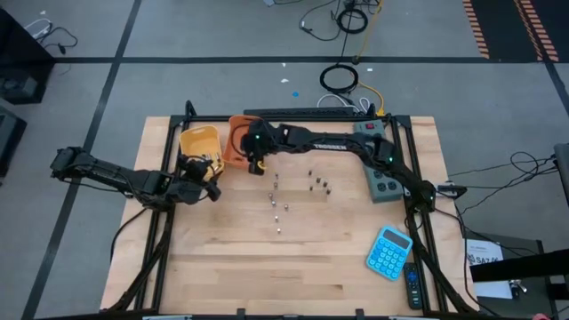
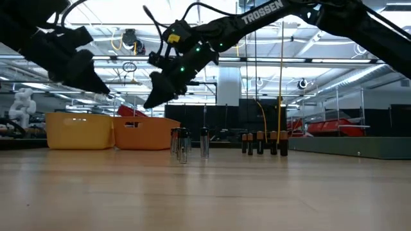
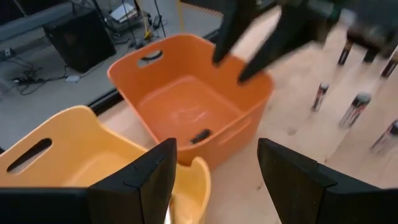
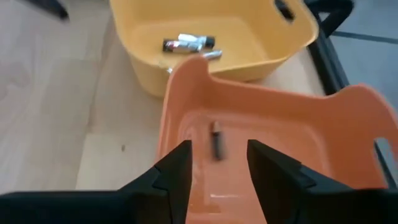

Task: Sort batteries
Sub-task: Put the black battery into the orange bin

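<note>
Right tool (image 1: 255, 165) hangs over the orange bin (image 1: 236, 142), fingers spread, nothing between them. In its wrist view a dark battery (image 4: 216, 139) sits just past the fingertips, blurred, so prob. dropping or rolling inside the bin. Left wrist view shows one dark cell (image 3: 199, 136) on the bin floor, right tool above it.

Left tool (image 1: 206, 184) hovers by the near edge of the yellow bin (image 1: 199, 140), fingers wide apart, empty. That bin has a few batteries (image 4: 188, 43) in it, mixed silver and dark as far as I can tell.

Further out, the rest stand upright on the surface (image 1: 293, 258): a silvery bunch (image 1: 277, 203) twd the middle, and a dark bunch (image 1: 318, 182) beyond, nearer the right arm's side. Both bunches lie well apart from either tool, silvery ones nearer.

Handling, my guess: small stiff metal cylinders, light, smooth skin, so slippery. They'll tip or roll at a nudge, esp. standing close together. Best grip is across the body at mid-height, fingers either side, coming straight down so neighbours don't get knocked. Not fragile, so a firm pinch is fine.

Blue calculator (image 1: 388, 252) sits at the near right corner, out of the way.
</note>
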Available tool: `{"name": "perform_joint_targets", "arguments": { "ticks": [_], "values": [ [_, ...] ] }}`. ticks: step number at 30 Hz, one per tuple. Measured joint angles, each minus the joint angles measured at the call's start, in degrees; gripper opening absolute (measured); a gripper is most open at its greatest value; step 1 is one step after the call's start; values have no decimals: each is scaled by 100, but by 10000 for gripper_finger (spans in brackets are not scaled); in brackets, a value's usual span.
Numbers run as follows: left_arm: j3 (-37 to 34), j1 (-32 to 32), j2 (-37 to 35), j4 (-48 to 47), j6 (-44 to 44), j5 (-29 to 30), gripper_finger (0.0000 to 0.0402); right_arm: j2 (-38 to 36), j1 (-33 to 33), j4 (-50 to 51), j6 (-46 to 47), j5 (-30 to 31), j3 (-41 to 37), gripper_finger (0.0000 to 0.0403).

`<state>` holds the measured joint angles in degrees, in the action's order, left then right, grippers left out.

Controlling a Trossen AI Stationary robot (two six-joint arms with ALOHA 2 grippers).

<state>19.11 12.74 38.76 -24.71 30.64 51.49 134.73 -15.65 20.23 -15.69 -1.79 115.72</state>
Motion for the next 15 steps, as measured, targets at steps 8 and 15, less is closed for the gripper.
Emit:
{"name": "perform_joint_targets", "arguments": {
  "ticks": [8,15],
  "values": [
    [300,-212,-2,-23,1,-1006,235,42,-10,803,-396,8,-2,130],
    [623,-344,0,-421,-7,-1353,235,1,-6,1386,-630,57,-6,129]
  ]
}}
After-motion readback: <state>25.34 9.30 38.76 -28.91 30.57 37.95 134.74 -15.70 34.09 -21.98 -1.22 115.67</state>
